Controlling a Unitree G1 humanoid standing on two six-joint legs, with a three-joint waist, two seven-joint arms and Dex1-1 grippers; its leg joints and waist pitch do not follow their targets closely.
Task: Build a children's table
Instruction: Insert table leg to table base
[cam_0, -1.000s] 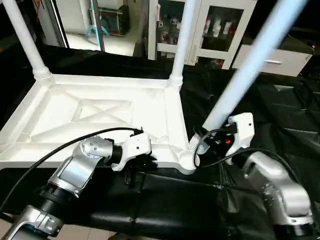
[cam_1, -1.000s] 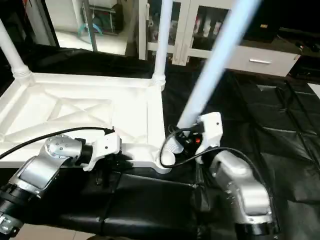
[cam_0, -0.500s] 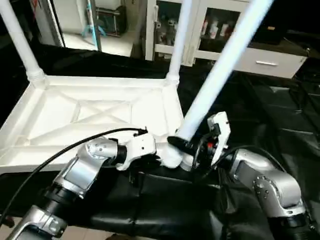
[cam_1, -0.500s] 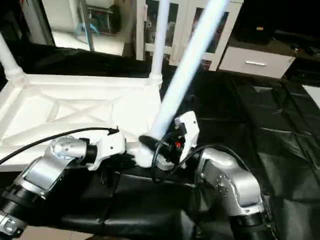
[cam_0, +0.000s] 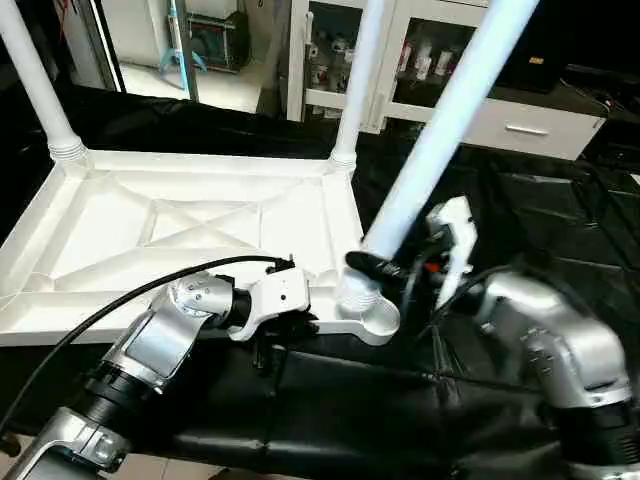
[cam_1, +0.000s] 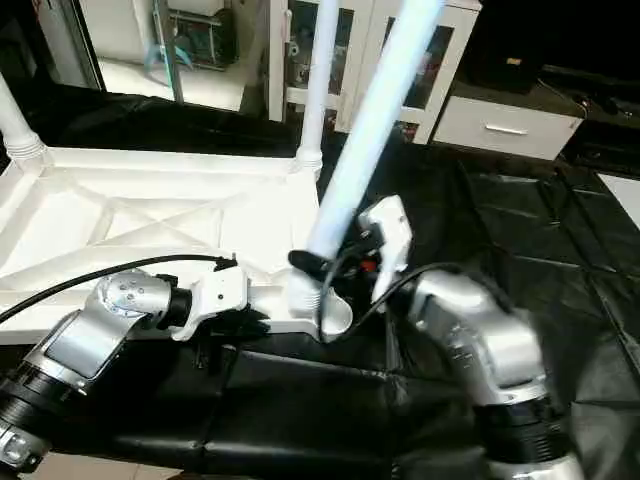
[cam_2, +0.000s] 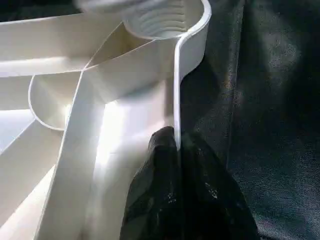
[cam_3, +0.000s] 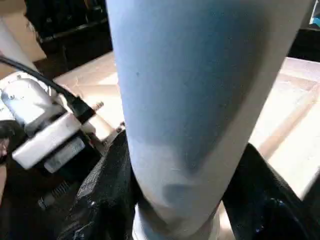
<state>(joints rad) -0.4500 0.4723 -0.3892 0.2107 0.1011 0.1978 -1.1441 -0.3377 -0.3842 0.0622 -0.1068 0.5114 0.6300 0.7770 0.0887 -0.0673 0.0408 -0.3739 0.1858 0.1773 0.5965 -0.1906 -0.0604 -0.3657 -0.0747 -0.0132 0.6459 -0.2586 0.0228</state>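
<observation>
- Left gripper (cam_2: 176, 165) is pinched tight on the thin near rim of the tabletop (cam_0: 200, 225). In the left wrist view you can see the black fingers (cam_2: 155, 185) squeezing the white edge from both sides.
- Right gripper (cam_0: 385, 262) is wrapped around the lower end of a long white leg (cam_0: 440, 130), with one finger on each side of the tube, so it's clamped on that.
- That leg leans away toward the right, and its threaded end sits at the corner socket (cam_0: 368, 310) nearest the robot. Can't tell if it's actually seated in there.
- The tabletop lies upside down on the black-cloth work table (cam_0: 560, 230), X-ribs facing up.
- Two more legs are already standing up from the far corners, a far left leg (cam_0: 35, 85) and a far right leg (cam_0: 358, 85).
- White cabinets (cam_0: 420, 60) with glass doors are at the back.
</observation>
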